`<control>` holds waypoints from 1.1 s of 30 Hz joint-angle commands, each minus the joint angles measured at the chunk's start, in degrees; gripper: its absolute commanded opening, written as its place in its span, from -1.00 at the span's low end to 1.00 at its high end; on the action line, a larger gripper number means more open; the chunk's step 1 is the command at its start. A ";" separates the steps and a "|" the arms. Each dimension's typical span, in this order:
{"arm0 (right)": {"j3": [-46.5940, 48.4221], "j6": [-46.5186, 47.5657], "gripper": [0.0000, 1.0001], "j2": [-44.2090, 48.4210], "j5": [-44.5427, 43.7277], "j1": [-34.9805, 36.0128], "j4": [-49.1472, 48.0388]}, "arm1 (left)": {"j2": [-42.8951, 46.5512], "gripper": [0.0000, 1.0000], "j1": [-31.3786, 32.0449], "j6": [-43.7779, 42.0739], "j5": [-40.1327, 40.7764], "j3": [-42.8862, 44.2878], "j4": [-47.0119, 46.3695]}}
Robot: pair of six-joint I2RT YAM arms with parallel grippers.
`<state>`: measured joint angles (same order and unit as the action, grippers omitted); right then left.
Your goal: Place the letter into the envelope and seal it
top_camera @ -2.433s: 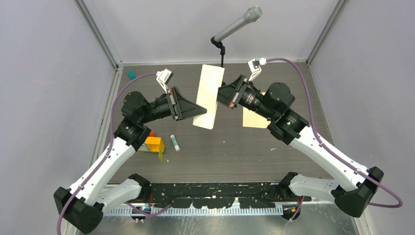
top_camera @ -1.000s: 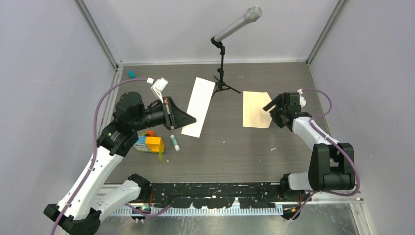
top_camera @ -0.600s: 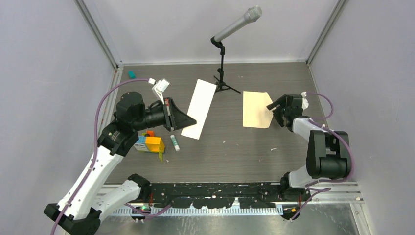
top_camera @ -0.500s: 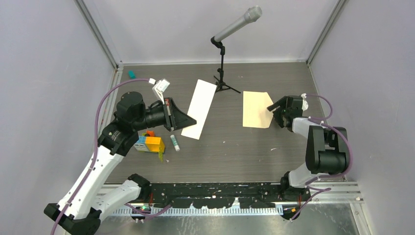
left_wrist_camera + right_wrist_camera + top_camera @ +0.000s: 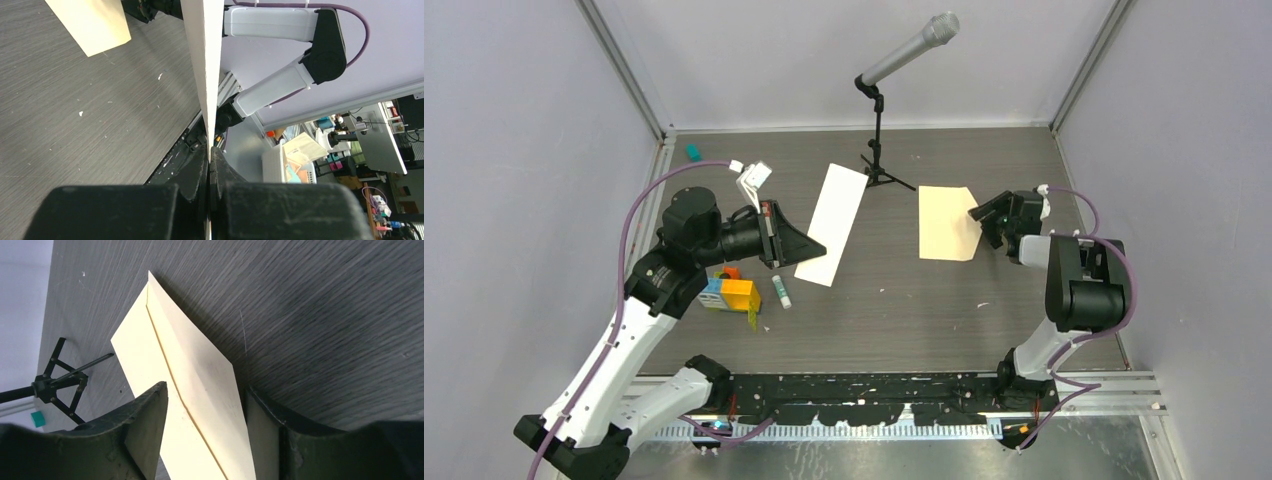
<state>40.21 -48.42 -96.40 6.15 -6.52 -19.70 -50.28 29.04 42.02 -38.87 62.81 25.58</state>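
Note:
My left gripper [image 5: 819, 248] is shut on the near end of the letter [image 5: 832, 220], a pale cream sheet held up off the table, tilted. In the left wrist view the letter [image 5: 205, 60] shows edge-on, rising from the pinched fingertips of that gripper [image 5: 209, 150]. The tan envelope [image 5: 946, 222] lies flat on the table at the right, with a long fold line along it [image 5: 185, 365]. My right gripper [image 5: 980, 226] sits low at the envelope's right edge. Its jaws are apart [image 5: 205, 390], with the envelope's edge between them.
A microphone on a black tripod stand [image 5: 879, 150] rises behind the letter. A glue stick [image 5: 781, 291] and an orange and yellow box [image 5: 736, 295] lie under the left arm. A small teal object [image 5: 692, 152] sits at the back left. Walls enclose the table.
The right gripper left the raised letter, dropped to the envelope's right edge, and its jaws have widened. Its arm has folded back. The left gripper lowered the letter leftward, then held still.

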 commanded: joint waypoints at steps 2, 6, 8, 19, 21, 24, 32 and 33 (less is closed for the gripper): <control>1.33 -0.05 0.10 -0.90 2.35 -0.24 -1.58 | 0.54 -1.00 0.14 1.49 -1.30 0.77 -2.14; 1.03 0.41 -0.24 -0.28 3.57 -0.27 -1.21 | 0.70 -1.00 0.14 2.50 -0.89 -0.32 -2.87; 0.77 0.89 -0.43 0.33 4.33 -0.24 -0.53 | 0.94 -1.00 0.14 2.91 -0.41 -0.90 -2.84; -2.38 4.44 -0.97 14.81 7.00 1.55 13.27 | 2.20 -1.00 0.10 5.75 5.06 -5.58 -2.76; -4.18 4.99 -0.98 20.23 6.12 3.33 17.25 | 2.14 -1.00 0.14 6.00 6.00 -6.51 -2.95; -7.41 4.87 -0.98 28.42 4.92 7.38 21.81 | 1.91 -1.00 0.10 6.59 7.14 -8.09 -4.05; -16.68 -1.73 -0.97 43.45 0.34 22.72 25.74 | 1.11 -1.00 0.08 10.40 9.51 -13.28 -9.93; -17.73 -2.83 -0.97 44.17 -0.22 24.35 24.85 | 1.03 -1.00 0.13 11.12 9.66 -14.04 -10.82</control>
<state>25.89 -46.76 -55.70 9.21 13.32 3.79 -49.21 29.04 50.48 -30.89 50.70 21.23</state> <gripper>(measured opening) 0.032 0.010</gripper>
